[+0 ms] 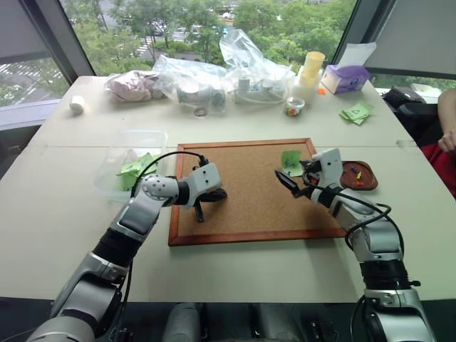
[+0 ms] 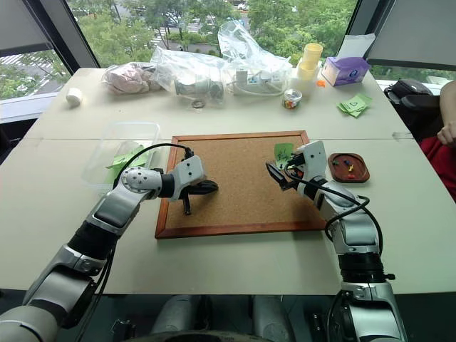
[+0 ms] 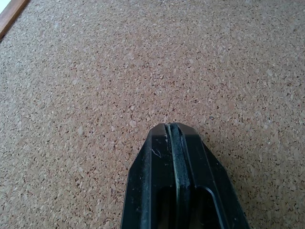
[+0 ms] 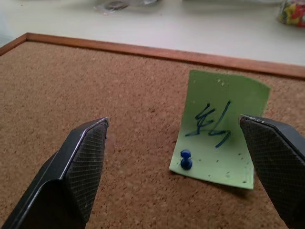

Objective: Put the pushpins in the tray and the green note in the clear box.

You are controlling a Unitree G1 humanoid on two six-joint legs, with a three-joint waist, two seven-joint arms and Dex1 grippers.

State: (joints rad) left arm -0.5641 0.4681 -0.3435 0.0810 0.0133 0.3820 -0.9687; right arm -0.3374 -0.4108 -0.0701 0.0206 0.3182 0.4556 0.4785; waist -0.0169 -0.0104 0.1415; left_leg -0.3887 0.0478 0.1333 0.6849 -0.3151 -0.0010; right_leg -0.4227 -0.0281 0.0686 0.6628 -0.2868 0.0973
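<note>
The right pincer [image 4: 174,164] is spread wide and empty, hanging just above the corkboard [image 1: 242,206] and pointing straight at the green note [image 4: 220,128], which lies between its two fingers' lines of reach and a little beyond their tips. A blue pushpin [image 4: 186,160] stands in the note's near lower corner, the part closest to the pincer, and seems to pin the slip to the cork; the far edge of the paper curls up off the board. The note's long axis runs away from the pincer, toward the board's far frame. My reading is that the pin has to come out first, and the right arm is plainly the nearer one for that. The left pincer [image 1: 201,207] is pressed together on nothing, its tip low over bare cork at the board's left side, well apart from the note. Just to the right of the right arm, off the board on the worktop [image 1: 64,206], sits the tray [image 1: 359,175], already holding a few small pins, so the carry should be short. The clear box [image 1: 132,162] lies well apart across the board on its left, with other green slips inside. Nothing stands between pincer and pin. Farther back are clear plastic bags [image 1: 214,75], a purple box [image 1: 346,78] and loose green slips [image 1: 356,112].
</note>
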